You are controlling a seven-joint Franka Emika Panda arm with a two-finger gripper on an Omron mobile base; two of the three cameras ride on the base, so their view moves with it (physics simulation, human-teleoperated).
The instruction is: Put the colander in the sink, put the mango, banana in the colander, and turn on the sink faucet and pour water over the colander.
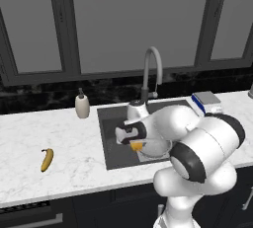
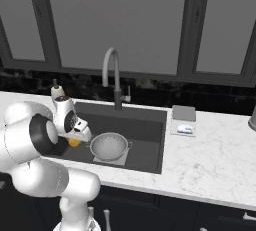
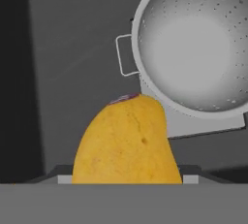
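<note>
Jaws of our gripper (image 1: 137,146) are gripping the mango (image 3: 127,143), standing partly spread around it; we are holding it above the sink (image 2: 145,125), just beside the colander (image 2: 109,146), which is sitting on the basin floor. Banana (image 1: 47,159) is lying on the counter (image 1: 64,138), well apart. Faucet (image 2: 114,77) is standing behind.

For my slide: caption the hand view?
Gripper carrying the mango above the sink, beside the empty colander.

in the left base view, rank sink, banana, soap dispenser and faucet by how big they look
1. sink
2. faucet
3. soap dispenser
4. banana
</note>
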